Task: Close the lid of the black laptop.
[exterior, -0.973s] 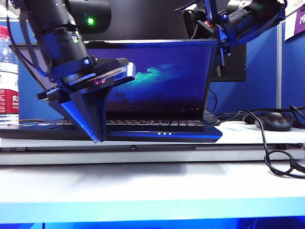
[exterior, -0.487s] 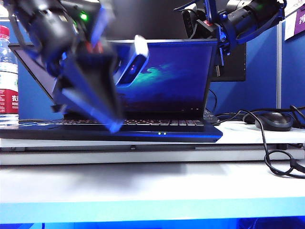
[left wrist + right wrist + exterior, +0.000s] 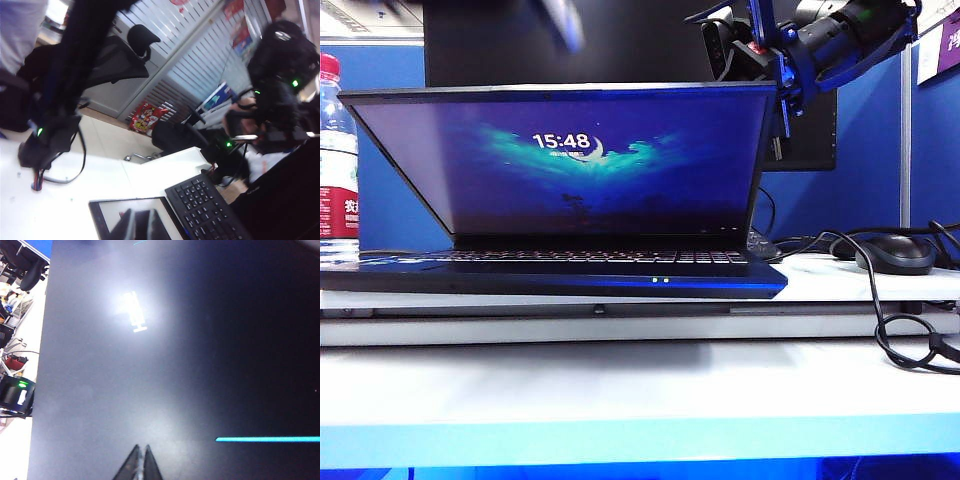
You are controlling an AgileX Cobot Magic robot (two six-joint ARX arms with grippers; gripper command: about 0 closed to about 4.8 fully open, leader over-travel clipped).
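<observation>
We keep our right tool [image 3: 142, 460] closed behind the slim black laptop's [image 3: 620, 280] upright lid [image 3: 560, 165] at 1 o'clock, ready to push it down, while our left tool, nearly closed, is lifted clear at 12 o'clock.

glossy black laptop [image 3: 620, 282], matt lid [image 3: 175, 365] back, smooth white table [image 3: 640, 385].

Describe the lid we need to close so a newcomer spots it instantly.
On the white table, the black laptop sits in the middle, open toward the camera. Its lid is the thin tilted screen panel showing blue wallpaper and a 15:48 clock. The bigger dark monitor behind it shows no picture.
</observation>
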